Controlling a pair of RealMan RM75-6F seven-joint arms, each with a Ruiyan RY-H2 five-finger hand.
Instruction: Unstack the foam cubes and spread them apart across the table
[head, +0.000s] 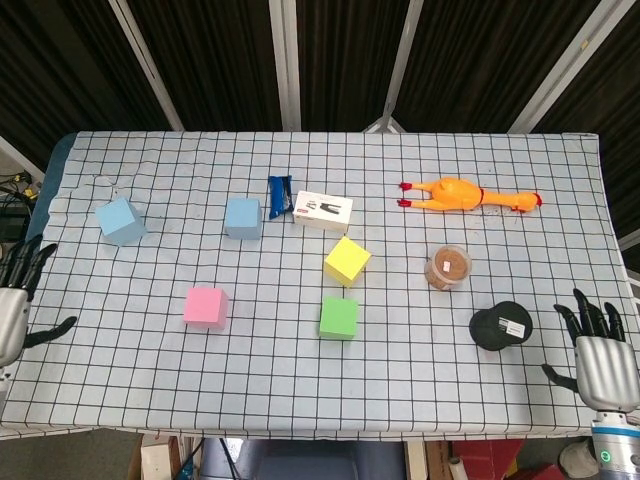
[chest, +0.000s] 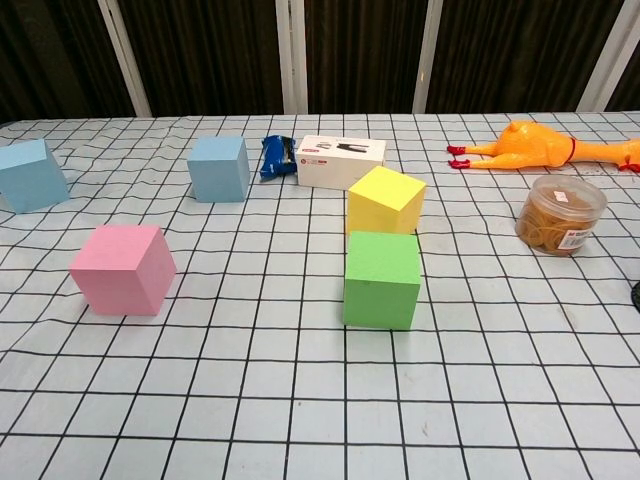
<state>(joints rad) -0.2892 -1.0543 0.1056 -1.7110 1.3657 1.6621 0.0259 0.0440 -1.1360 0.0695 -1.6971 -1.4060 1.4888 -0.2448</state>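
Several foam cubes sit singly on the checked cloth, none stacked. A light blue cube is at the far left, a second blue cube further in. The pink cube lies nearer the front. The yellow cube stands just behind the green cube. My left hand hangs off the left table edge, fingers spread, empty. My right hand is off the front right corner, fingers apart, holding nothing. The chest view shows neither hand.
A white box and a blue packet lie beside the second blue cube. A rubber chicken, a jar of rubber bands and a black disc occupy the right side.
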